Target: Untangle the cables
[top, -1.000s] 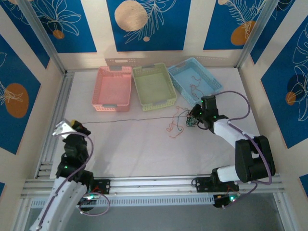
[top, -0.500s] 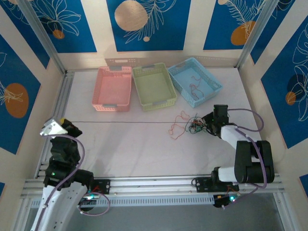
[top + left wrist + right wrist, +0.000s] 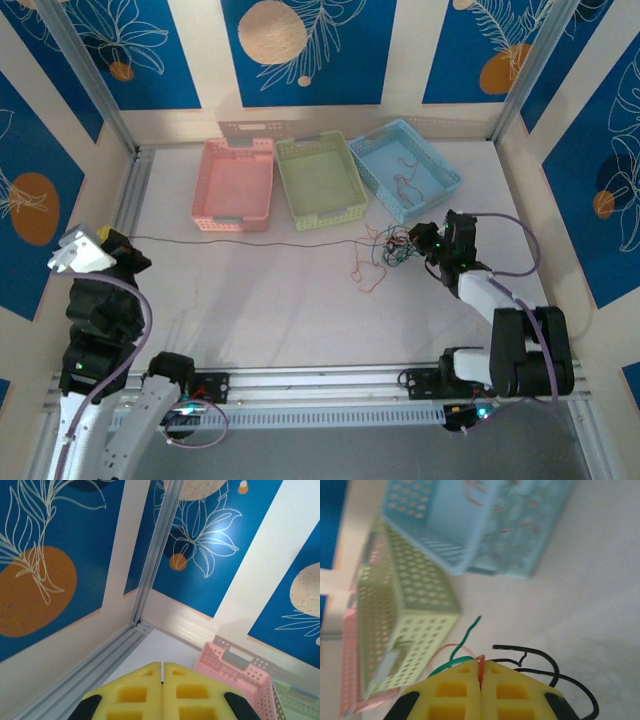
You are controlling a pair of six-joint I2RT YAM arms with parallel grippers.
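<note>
Left arm is folded up at the far left of the white table [image 3: 280, 300], with the left gripper [image 3: 128, 255] raised beside the side rail and aimed at the back-left corner. Its yellow pads [image 3: 135, 692] are pressed flat together. One long thin black wire [image 3: 250, 241] ends at that gripper in the top view, so I read it as clamped. The wire runs straight across to the tangle of thin black, red, green and orange wires [image 3: 388, 247], mid-right, just in front of the light blue perforated plastic basket [image 3: 440, 178]. Right arm reaches forward low, and the right gripper [image 3: 425, 240] is clamped on the tangle: an orange strand sits between its pads, with one green and two black strands looping past. Count: two arms and three baskets, the others being the pink perforated plastic basket [image 3: 235, 215] and the green perforated plastic basket [image 3: 330, 212]. A few loose wires lie in the blue one.
</note>
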